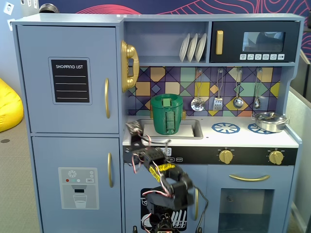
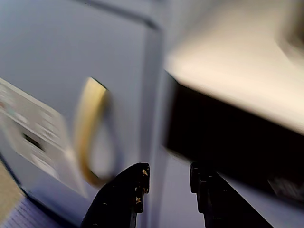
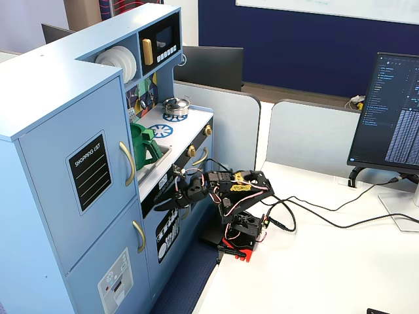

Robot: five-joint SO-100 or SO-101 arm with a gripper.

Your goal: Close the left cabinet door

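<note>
On the upper left of the toy kitchen in a fixed view, the left cabinet door [image 1: 68, 80] sits flush with its frame, closed, with the black chalkboard panel [image 1: 71, 80] facing out and the curved gold handle [image 1: 107, 98] upright along its right edge. Directly below it, the dispenser door [image 1: 77, 187] is also flush; its own gold handle [image 1: 110, 170] shows in the wrist view [image 2: 90, 137], blurred. The arm [image 3: 229, 196] stands on the white table [image 3: 327, 261] in front of the kitchen and reaches toward the cabinet front. The gripper [image 3: 171, 205] hangs just under the black control strip [image 1: 209, 155], beside the right edge of the dispenser door, well below the chalkboard door and not touching it. In the wrist view the gripper [image 2: 167, 172] has its two dark jaws spread apart with bare blue-grey surface visible between them; nothing is held. A green watering can [image 1: 167, 114] stands in the sink [image 1: 194, 127], and a small pot [image 1: 269, 121] rests on the right burner
</note>
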